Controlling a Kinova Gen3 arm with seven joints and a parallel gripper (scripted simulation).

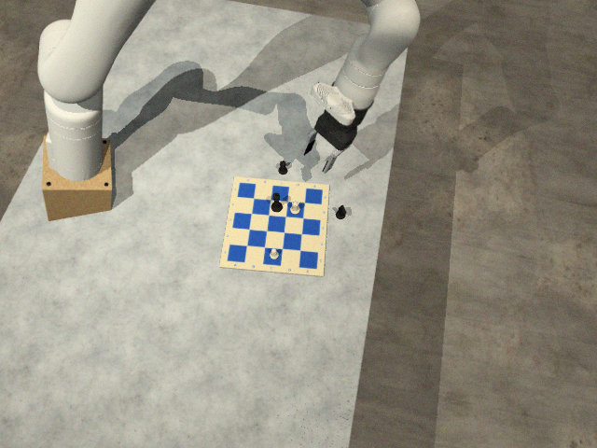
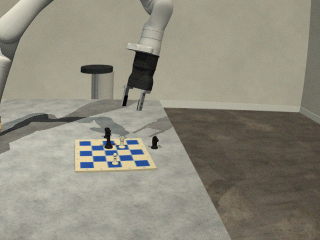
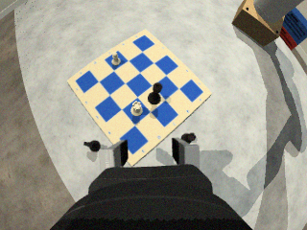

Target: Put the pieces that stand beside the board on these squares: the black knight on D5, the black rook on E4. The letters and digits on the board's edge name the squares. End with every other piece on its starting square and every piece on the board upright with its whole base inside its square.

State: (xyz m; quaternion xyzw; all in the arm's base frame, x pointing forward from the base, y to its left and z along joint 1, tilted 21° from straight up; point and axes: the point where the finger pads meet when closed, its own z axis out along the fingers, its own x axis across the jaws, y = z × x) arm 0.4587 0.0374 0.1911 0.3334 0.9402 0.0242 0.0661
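the black knight (image 2: 154, 142) stands upright on the grey table top (image 1: 145, 313), off the board's right edge in the top view and level with its second row from the far side; which way its head faces is too small to tell. the black rook (image 1: 282, 167) stands upright too, just beyond the board's far edge, partly hidden in the exterior view behind a taller black piece (image 2: 108, 141). neither touches the board (image 1: 226, 226).

counted: two black pieces beside the board, three pieces on it. on the board are one tall black piece and two white ones, a white piece (image 1: 294, 207) on the square just beside the black one, and a white pawn-like piece (image 1: 273, 254) in the near row. all three stand upright. the edge letters are too small to read.

the gripper (image 2: 132, 103) hangs in the air above the table beyond the board's far edge, between the rook and the knight as seen from above, tilted, its fingers spread wide with nothing between them. the arm's tan pedestal (image 1: 52, 207) sits well apart at the left.
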